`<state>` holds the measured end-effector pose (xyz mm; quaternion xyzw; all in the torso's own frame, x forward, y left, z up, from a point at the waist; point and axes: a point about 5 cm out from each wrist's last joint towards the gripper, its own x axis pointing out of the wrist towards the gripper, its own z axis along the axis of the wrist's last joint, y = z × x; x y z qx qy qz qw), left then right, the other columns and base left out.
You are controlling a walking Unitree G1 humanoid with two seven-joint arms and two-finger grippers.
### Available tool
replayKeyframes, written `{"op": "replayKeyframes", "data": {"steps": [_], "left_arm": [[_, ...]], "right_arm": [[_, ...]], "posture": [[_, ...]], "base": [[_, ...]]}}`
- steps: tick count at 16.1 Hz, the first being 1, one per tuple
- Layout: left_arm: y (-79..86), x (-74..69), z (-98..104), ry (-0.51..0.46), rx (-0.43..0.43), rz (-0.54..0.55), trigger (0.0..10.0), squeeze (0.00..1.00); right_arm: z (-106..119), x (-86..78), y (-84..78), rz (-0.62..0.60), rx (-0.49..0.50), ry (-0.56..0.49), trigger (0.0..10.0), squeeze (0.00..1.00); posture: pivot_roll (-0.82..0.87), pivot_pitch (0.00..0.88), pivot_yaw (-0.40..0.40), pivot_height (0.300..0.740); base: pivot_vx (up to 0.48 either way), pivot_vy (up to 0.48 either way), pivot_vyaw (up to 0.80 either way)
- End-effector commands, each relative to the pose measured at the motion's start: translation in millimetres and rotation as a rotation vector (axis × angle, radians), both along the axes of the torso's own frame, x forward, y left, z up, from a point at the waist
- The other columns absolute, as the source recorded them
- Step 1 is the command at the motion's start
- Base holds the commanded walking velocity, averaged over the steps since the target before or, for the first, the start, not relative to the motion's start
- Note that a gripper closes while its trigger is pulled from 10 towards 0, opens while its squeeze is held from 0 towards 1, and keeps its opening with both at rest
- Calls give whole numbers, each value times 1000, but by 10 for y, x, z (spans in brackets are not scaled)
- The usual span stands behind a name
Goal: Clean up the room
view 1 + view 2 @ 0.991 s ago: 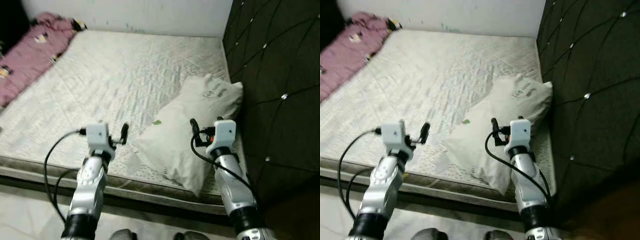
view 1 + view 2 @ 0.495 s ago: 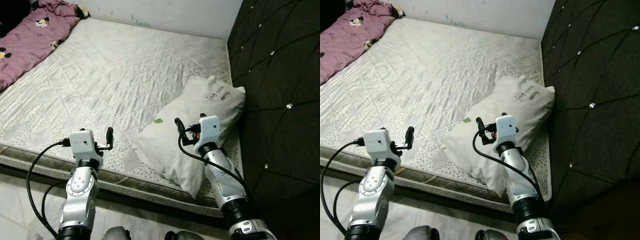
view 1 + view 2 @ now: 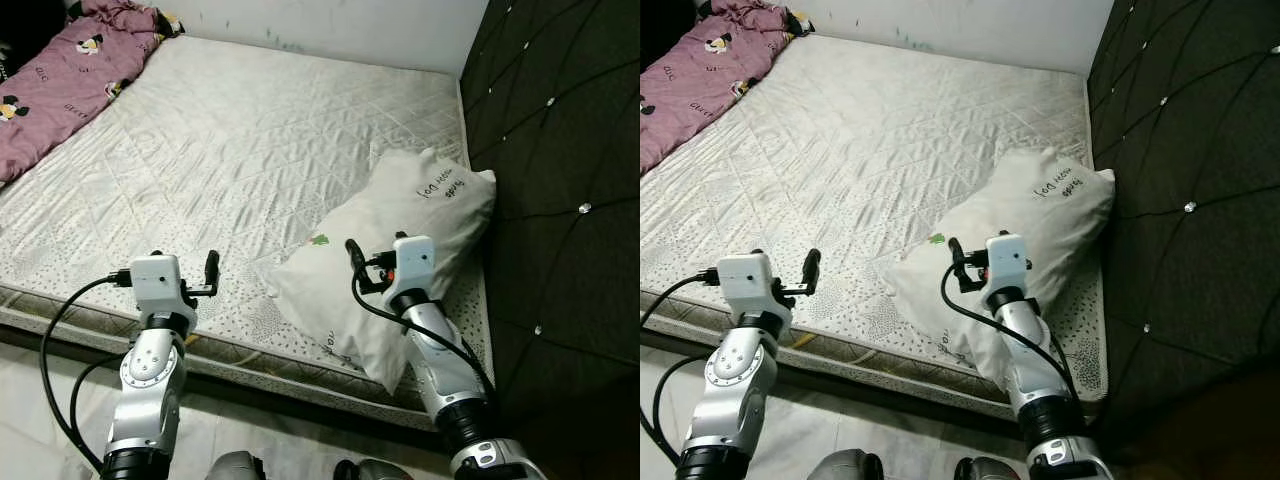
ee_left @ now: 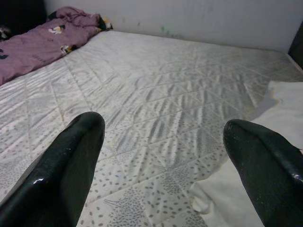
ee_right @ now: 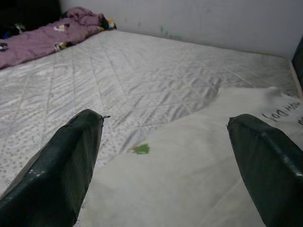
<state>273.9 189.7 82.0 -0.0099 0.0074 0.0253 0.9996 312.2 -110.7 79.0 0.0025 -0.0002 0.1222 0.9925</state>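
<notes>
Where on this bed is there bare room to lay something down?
The broad middle of the mattress is free, between the purple blanket at its far left corner and the white pillow against the dark headboard. It is crowded on the right, where the pillow lies under the right end effector.

Mattress [image 3: 250, 150] with pillow [image 3: 400, 250], blanket [image 3: 60, 80]

My two arms are silver metal tubes with black collars. Each wrist carries a white box with a looping black cable. My left claw [image 3: 211, 270] and right claw [image 3: 353, 255] have glossy black fingers [image 4: 61, 175].
</notes>
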Motion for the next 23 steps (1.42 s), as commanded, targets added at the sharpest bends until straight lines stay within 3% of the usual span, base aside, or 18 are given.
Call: {"op": "replayKeyframes", "data": {"steps": [1,7,13,23], "left_arm": [[-36,27,25,0,3,-16,10000,0],[-41,4,18,5,-2,-16,10000,0],[-69,44,11,14,-3,-34,10000,0],[-103,110,19,1,-23,-24,10000,0]], "right_arm": [[-15,7,-57,-14,5,5,10000,0],[-2,7,-28,-4,1,0,10000,0],[15,4,-106,-46,8,-11,10000,0],[57,20,-225,-70,-25,-25,10000,0]], "posture": [[116,84,-14,740],[112,112,-25,740],[89,109,-1,740],[64,91,-23,740]], "base": [[0,0,-800],[0,0,-800],[0,0,-800],[0,0,0]]}}
